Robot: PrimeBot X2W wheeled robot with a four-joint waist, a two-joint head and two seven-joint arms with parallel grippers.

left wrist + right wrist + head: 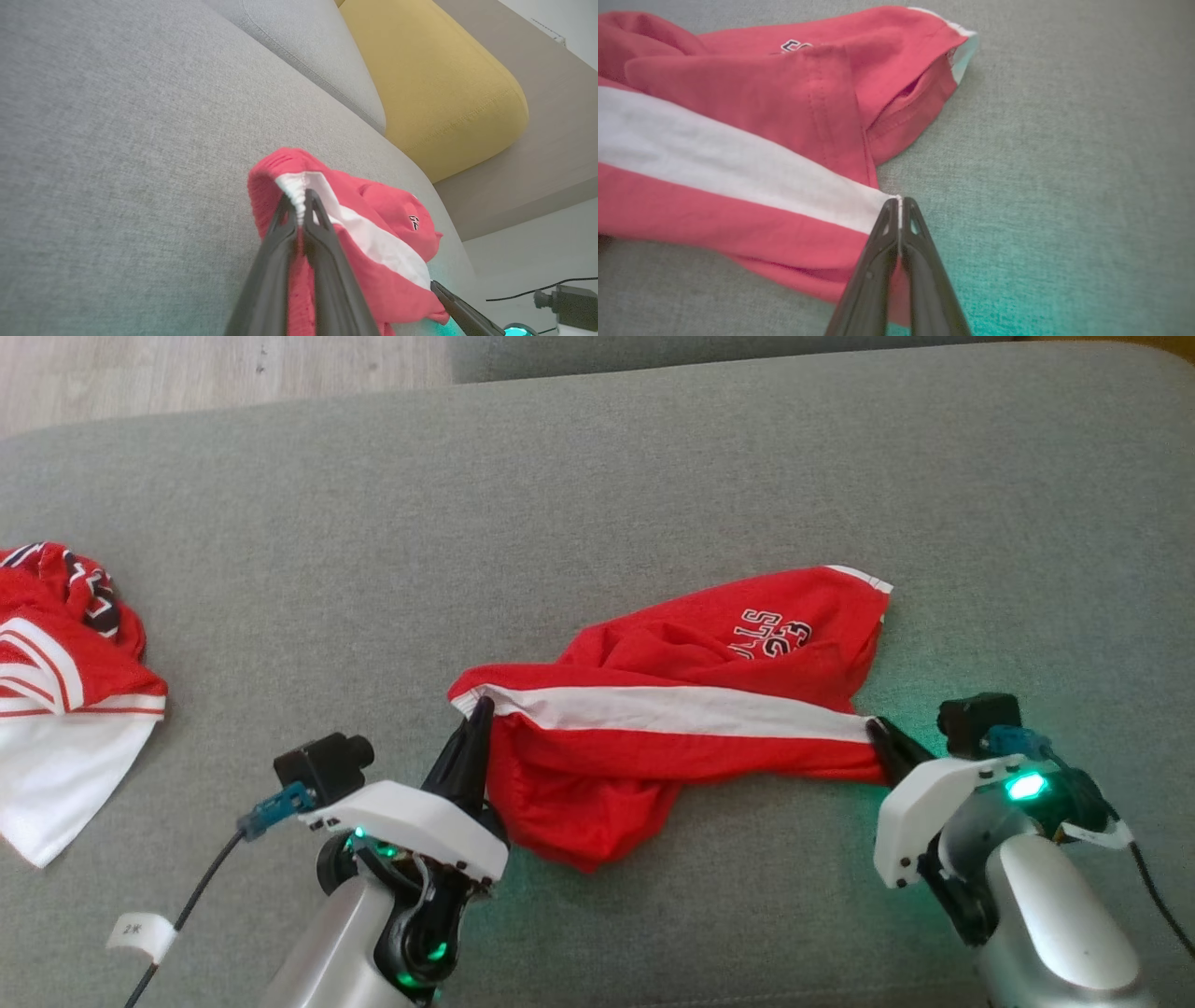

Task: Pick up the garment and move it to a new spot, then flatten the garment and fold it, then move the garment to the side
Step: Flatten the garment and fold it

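At lower left, the left gripper point(478, 714) has its jaws clamped on the white-striped end of the red garment point(672, 709), which lies mid-frame. At lower right, the right gripper point(878, 730) pinches the other end. Flattening seems in hand; next, stretch both ends apart evenly. Beyond, the grey sofa cushion point(597, 485) offers room; a second garment point(56, 663) crowds the left edge.

garment point(672, 709) on cushion point(560, 504) | left end effector point(478, 711): its left end | right end effector point(879, 733): right end | other cloth point(65, 691): far left

White wrist housings point(411, 821) with screws, silver forearms point(1055, 915), black claw fingers point(464, 756), green lights point(1024, 787), black cameras point(322, 767), labelled cable point(187, 905).
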